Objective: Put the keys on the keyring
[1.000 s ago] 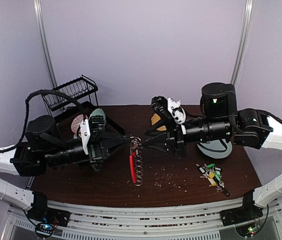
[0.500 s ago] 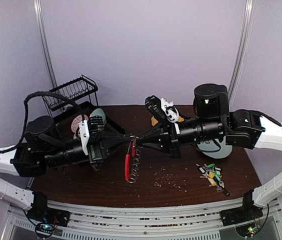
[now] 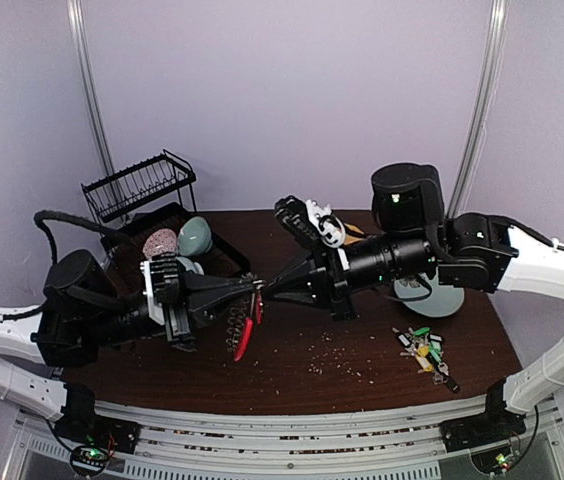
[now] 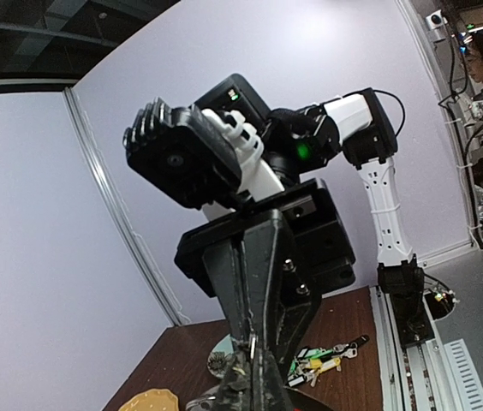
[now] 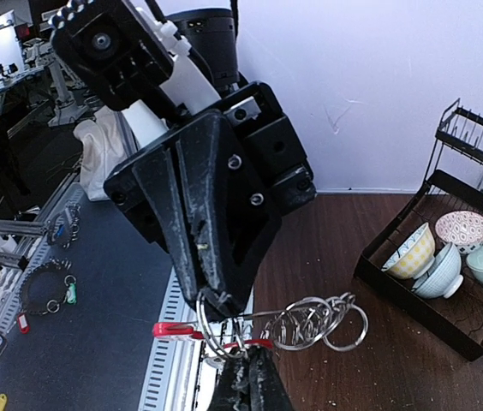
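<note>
Keyring (image 3: pixel 244 328) hangs clear of the surface (image 3: pixel 362 375), suspended at centre where the two tools meet.

- Left tool (image 3: pixel 252 291): narrow, fingertips pinched on a wire loop at the top of the ring.
- Right tool (image 3: pixel 268 290): narrow, pinched on the ring from the opposite side, close to the red arc (image 5: pixel 175 329).

Handling (judgement): the ring is probably light. The red plastic arc should be stiff, while the silver loops (image 5: pixel 314 323) are loose, smooth metal and likely to swing and slip. For a stable hold, grip the arc or the dark band. A hold on a single loop lets the whole ring pivot.

To the right, the keys (image 3: pixel 424 349) lie heaped on the surface, well apart from the ring. They look thin, flat and light, so they will be awkward to lift from the surface. The coloured tags offer the thicker place to grip.

Farther back, a wire rack (image 5: pixel 421 282) holds several bowls (image 5: pixel 447 257).

No brand, label or writing can be read in any view.
</note>
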